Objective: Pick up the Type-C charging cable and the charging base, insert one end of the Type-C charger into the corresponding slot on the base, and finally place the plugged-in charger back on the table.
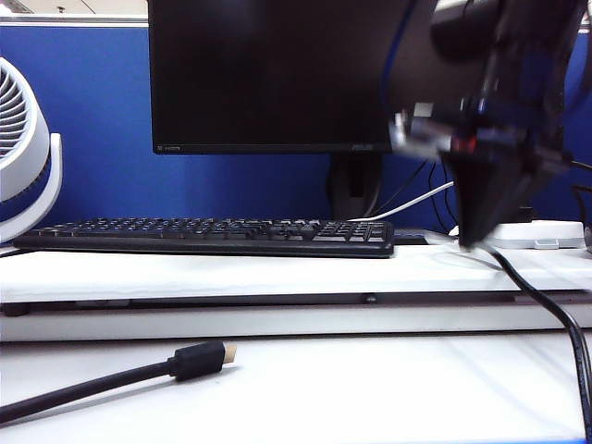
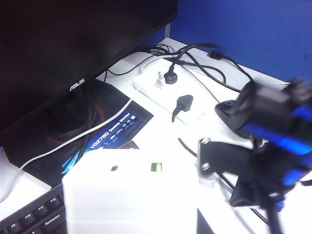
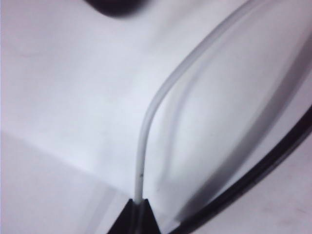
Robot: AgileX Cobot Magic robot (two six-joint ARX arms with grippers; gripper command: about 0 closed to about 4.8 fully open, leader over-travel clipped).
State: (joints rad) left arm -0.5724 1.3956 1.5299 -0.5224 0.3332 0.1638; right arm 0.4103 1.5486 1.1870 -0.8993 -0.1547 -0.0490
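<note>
The charging base (image 2: pixel 129 197), a smooth white block with a green-tongued port and the slot (image 2: pixel 114 168), a small dark oval, is seen only in the left wrist view, looming just in front of the monitor (image 2: pixel 63 53). The left gripper itself is not shown there, so whether its fingers are apart or clamped cannot be told.

The Type-C charging cable (image 3: pixel 146 126), thin, glossy and white, is shown close up in the right wrist view, where it is pinched between the closed dark fingers (image 3: pixel 127 222) of the right gripper (image 3: pixel 138 214). In the exterior view that gripper (image 1: pixel 474 239) is seen pointing down onto the raised shelf of the worktop (image 1: pixel 277 388), right of the monitor's stand, with the cable (image 1: pixel 407 205) trailing away behind it.

"ASUS" is read on the monitor's lower bezel, and "VG278Q" on a blue label at its stand. A flat white power strip (image 2: pixel 170 95) with black plugs lies by the monitor's right end. A matte black keyboard (image 1: pixel 208 236) sits in front of it, and a thick black cable (image 1: pixel 120 379) with a gold tip lies on the lower worktop.
</note>
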